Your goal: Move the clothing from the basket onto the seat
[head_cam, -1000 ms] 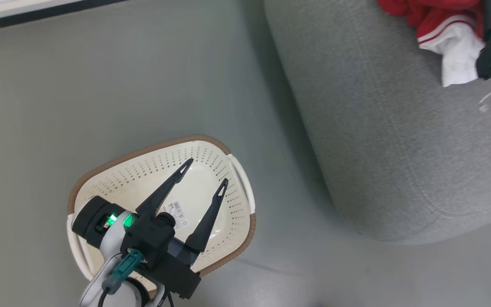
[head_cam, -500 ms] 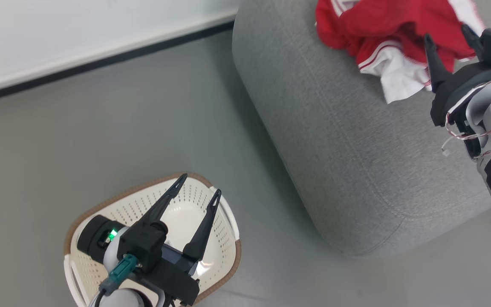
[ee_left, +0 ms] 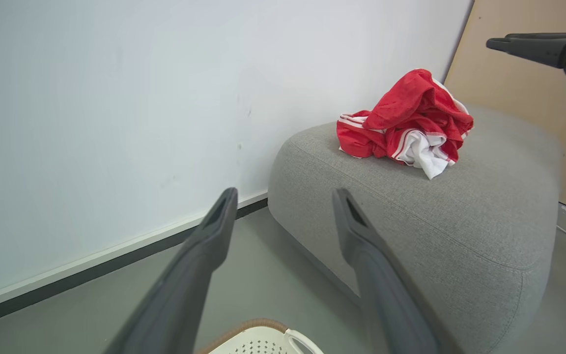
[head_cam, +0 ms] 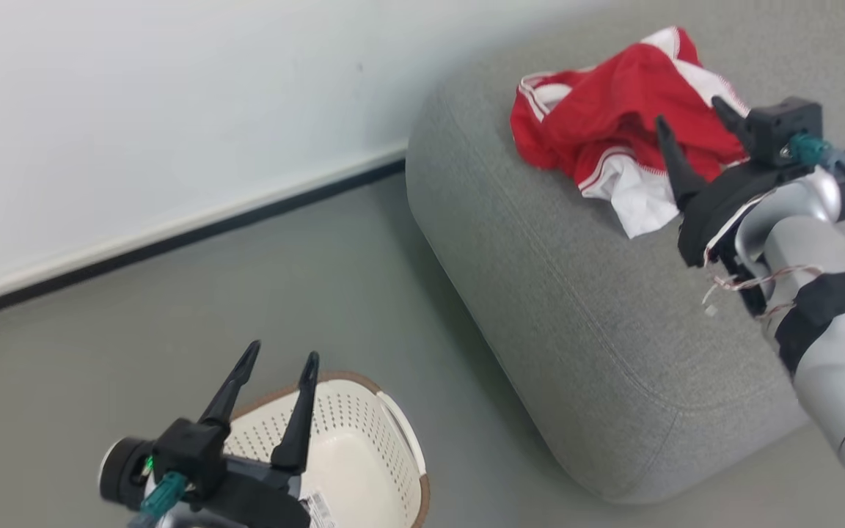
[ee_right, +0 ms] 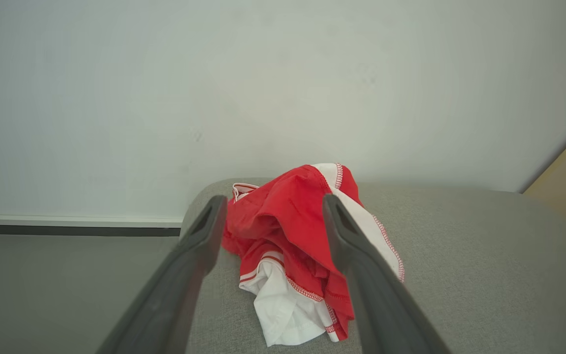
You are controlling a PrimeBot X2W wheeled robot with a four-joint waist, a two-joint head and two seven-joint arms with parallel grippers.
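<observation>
Your head camera has tilted up in the last half second. The wall [head_cam: 173,110] now takes the upper left and the basket [head_cam: 364,433] sits at the bottom edge, so don't read that as things moving. The clothing [head_cam: 606,139] lies bunched on top of the seat [head_cam: 576,308], at the end nearest the wall, red with a white flap hanging toward you. Your right gripper [head_cam: 688,111] hangs just beside the pile, fingers spread wide with nothing between them, as before. Your left gripper [head_cam: 283,350] is also spread and holds nothing, above the basket. Its fingertips now show past the far rim against the floor [head_cam: 173,315], where earlier they lay across the basket's inside.
</observation>
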